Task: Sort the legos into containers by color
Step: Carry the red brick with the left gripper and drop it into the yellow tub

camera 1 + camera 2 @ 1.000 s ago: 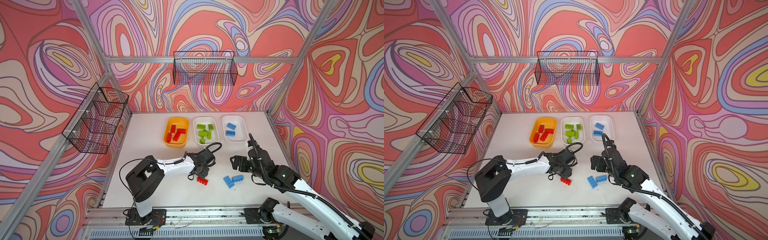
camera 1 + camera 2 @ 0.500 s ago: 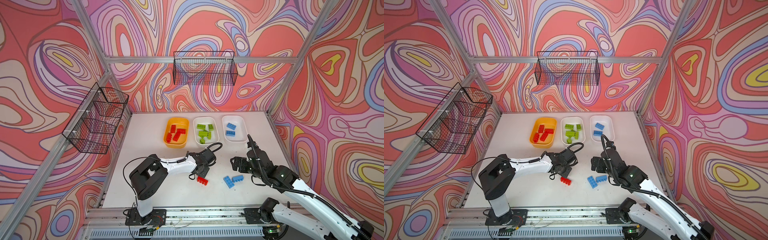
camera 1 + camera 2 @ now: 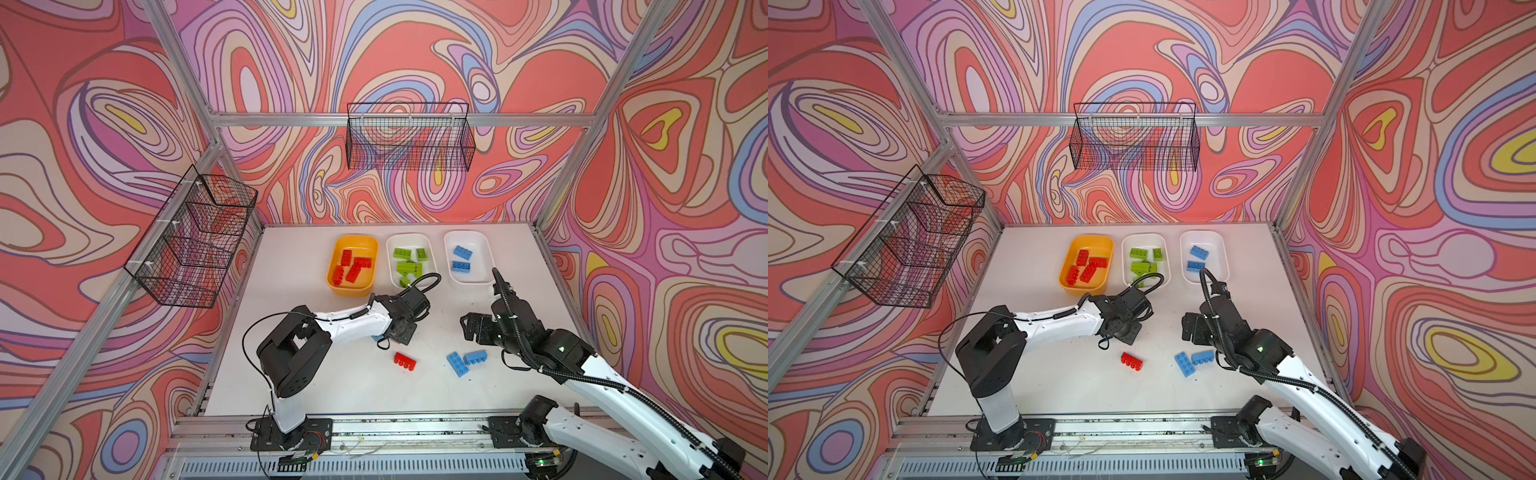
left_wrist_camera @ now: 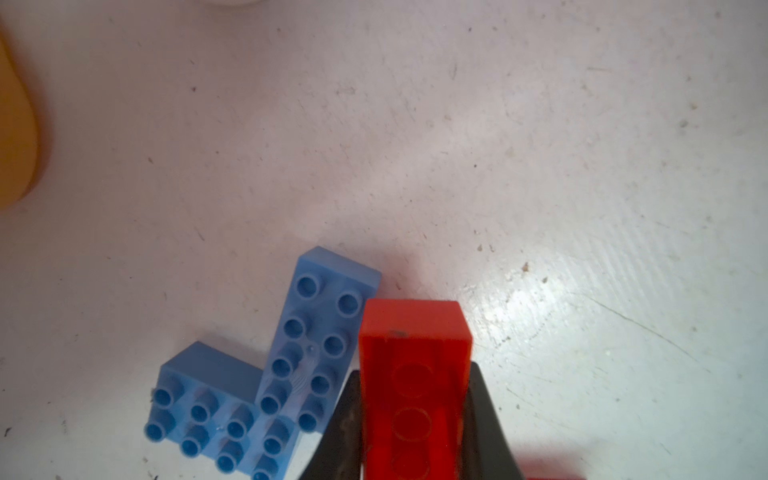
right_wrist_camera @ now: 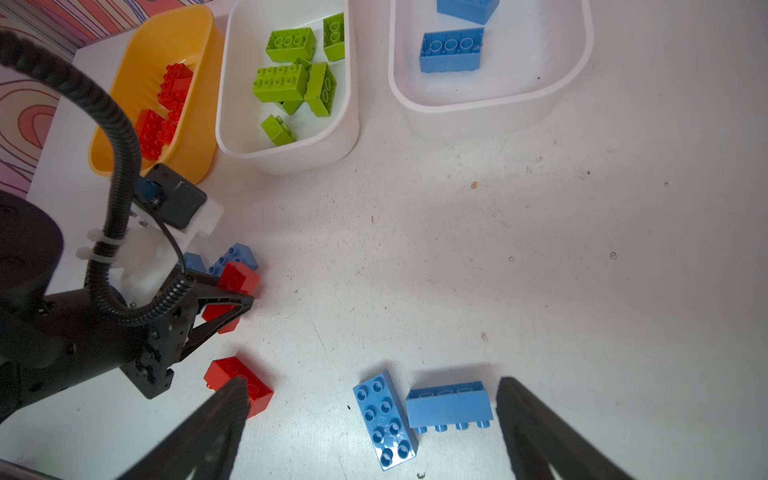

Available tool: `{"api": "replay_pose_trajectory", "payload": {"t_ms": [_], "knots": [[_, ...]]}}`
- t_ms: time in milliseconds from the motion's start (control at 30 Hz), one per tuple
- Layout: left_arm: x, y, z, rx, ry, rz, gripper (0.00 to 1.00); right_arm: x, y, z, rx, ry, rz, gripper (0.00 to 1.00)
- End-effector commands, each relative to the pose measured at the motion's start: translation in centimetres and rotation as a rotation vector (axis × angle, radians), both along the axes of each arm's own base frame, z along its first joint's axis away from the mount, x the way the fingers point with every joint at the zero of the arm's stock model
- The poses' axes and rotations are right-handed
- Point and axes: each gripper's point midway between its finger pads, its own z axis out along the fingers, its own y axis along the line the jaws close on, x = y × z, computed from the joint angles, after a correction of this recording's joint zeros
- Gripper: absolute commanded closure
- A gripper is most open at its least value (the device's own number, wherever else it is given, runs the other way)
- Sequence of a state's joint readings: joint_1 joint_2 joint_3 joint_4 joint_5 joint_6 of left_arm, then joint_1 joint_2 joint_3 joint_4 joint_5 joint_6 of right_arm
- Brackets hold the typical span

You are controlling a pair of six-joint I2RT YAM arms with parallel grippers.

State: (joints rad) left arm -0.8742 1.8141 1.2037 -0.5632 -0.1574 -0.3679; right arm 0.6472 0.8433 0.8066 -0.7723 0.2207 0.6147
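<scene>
Status: left gripper (image 4: 413,415) clenched red brick (image 4: 415,332) beside two blue bricks (image 4: 320,345) | right gripper (image 5: 370,384) gaped near blue pair (image 5: 449,403) | second red brick (image 3: 405,360) lay loose.

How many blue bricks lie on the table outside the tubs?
4 blue bricks: two together near the right claw, two in an L beside the left claw. Others may hide under that arm.

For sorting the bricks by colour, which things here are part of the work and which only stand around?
Part of the work: held red brick; loose red brick; two blue bricks in the open; two blue bricks beside the held one; yellow-orange tub; green-brick tub; blue-brick tub.
Only standing around: back wire basket; side wire basket.
</scene>
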Motion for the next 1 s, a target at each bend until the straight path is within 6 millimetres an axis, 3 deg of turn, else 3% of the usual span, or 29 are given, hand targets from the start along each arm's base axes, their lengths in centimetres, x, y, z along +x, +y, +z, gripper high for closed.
{"api": "replay_pose_trajectory", "payload": {"t_ms": [0, 200, 333, 467, 633, 867, 967], "knots": [[1.0, 0.6, 1.5, 0.009, -0.009, 0.004, 0.82, 0.8, -0.1, 1.5, 0.001, -0.032, -0.021, 0.02], [6.8, 3.1, 5.9, -0.018, -0.1, 0.084, 0.81, 1.9, 1.0, 1.9, 0.003, -0.044, 0.002, 0.02], [11.5, 6.4, 8.8, -0.051, -0.161, 0.196, 0.8, 2.8, 2.0, 1.8, -0.003, -0.038, 0.023, 0.02], [16.2, 10.2, 10.4, -0.112, -0.193, 0.349, 0.79, 3.6, 2.9, 1.7, 0.003, -0.034, 0.037, 0.02], [20.8, 14.2, 9.4, -0.114, -0.185, 0.48, 0.78, 4.3, 4.1, 1.4, 0.019, -0.025, 0.062, 0.02], [24.6, 17.5, 7.4, -0.04, -0.176, 0.525, 0.75, 5.4, 5.0, 0.7, 0.005, -0.012, 0.073, 0.02], [25.5, 18.6, 6.6, -0.05, -0.16, 0.554, 0.67, 5.9, 5.5, 0.3, -0.008, 0.001, 0.087, 0.02]]}}
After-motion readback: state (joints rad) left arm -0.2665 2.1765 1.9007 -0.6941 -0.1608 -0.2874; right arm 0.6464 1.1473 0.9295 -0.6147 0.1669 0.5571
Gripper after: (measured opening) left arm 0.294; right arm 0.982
